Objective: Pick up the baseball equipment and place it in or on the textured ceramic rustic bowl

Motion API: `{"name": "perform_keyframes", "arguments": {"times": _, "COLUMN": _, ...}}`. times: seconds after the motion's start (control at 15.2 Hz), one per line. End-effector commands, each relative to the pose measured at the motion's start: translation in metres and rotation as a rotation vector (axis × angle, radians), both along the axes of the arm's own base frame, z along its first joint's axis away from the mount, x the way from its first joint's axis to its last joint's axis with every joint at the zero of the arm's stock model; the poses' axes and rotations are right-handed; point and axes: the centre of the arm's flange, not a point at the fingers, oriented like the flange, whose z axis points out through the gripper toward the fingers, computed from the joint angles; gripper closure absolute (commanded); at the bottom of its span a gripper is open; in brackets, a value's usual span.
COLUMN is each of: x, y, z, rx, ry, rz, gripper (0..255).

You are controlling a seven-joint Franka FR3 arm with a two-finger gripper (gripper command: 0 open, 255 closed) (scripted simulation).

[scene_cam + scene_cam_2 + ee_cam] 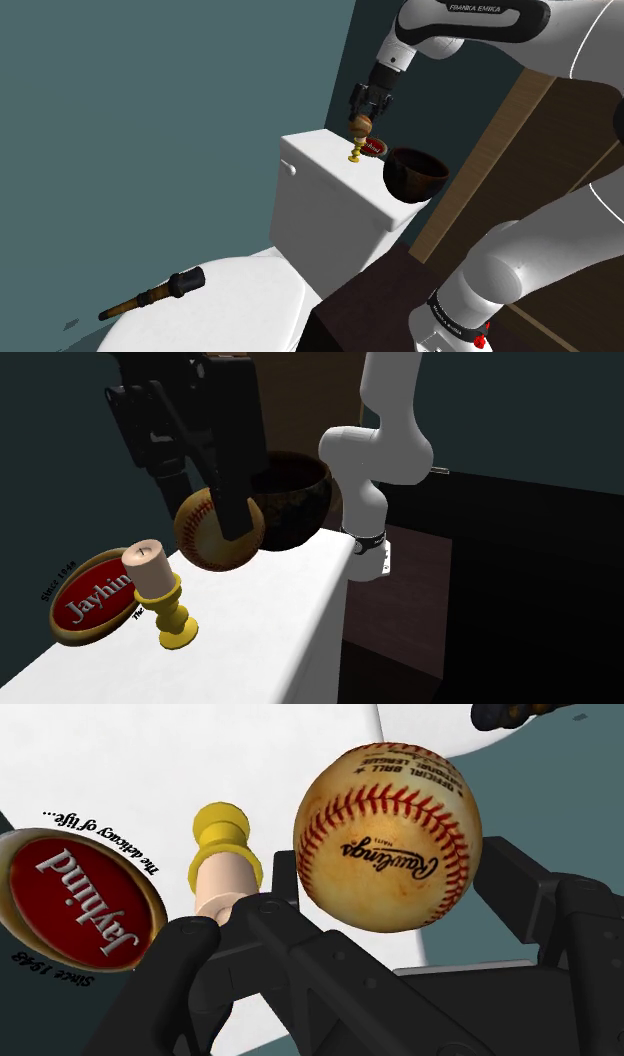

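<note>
— So, from the second exterior view's left, what sits on the white tank [270, 622]?
— First a red oval tin [88, 600]. Just beside it stands a yellow candlestick [165, 602], upright.
— And the baseball [215, 537]?
— Next along, pinched between the fingers of the black gripper [225, 517], over the tank top and near the candlestick.
— The bowl [300, 492]?
— Dark, right of the baseball, at the tank's far end. The baseball is outside it.
</note>
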Motion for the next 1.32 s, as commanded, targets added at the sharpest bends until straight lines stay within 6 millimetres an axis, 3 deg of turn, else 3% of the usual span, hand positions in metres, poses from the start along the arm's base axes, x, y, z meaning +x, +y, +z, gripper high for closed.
{"name": "perform_keyframes", "arguments": {"times": 0.0, "x": -0.001, "y": 0.000, "z": 0.011, "rx": 0.000, "ry": 0.000, "rz": 0.000, "gripper": 255}}
{"name": "perform_keyframes", "arguments": {"times": 0.79, "x": -0.001, "y": 0.000, "z": 0.070, "rx": 0.000, "ry": 0.000, "rz": 0.000, "gripper": 255}}
{"name": "perform_keyframes", "arguments": {"times": 1.25, "x": -0.088, "y": -0.028, "z": 0.076, "rx": 0.000, "ry": 0.000, "rz": 0.000, "gripper": 255}}
